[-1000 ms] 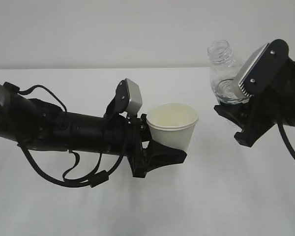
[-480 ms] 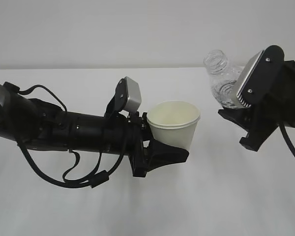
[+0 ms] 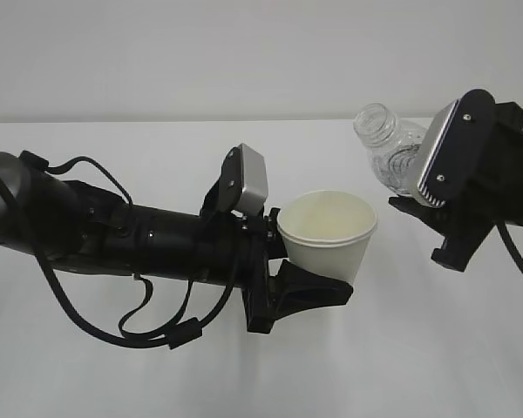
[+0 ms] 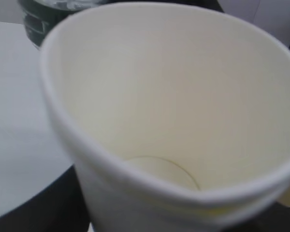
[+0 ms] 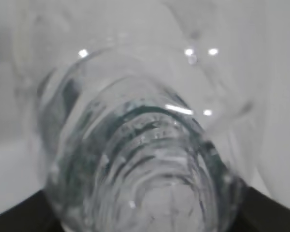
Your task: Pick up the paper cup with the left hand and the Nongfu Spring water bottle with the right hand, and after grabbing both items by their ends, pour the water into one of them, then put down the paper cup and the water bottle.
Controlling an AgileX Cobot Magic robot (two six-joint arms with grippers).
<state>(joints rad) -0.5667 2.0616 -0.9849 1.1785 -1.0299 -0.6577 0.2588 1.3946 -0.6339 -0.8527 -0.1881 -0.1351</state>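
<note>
Outside, the paper cup (image 3: 329, 239) sat upright in the left hand (image 3: 301, 283), jaws clamped on its lower part, held above the white table (image 3: 401, 348). Cup was white, tapered, rolled rim, cream inside. To its right and apart, the Nongfu Spring water bottle (image 3: 388, 148) was tipped neck-left, capless, clear ribbed plastic; the right hand (image 3: 449, 209) gripped its lower end, whose grey plate hid most of the body. No stream visible.

Left wrist: cup (image 4: 174, 121) filled the view, inside looked dry; bottle, looking dark green, behind the rim.

Right wrist: bottle (image 5: 145, 164) seen lengthwise, blurred, ribbed, glinting; water level unclear.
</note>
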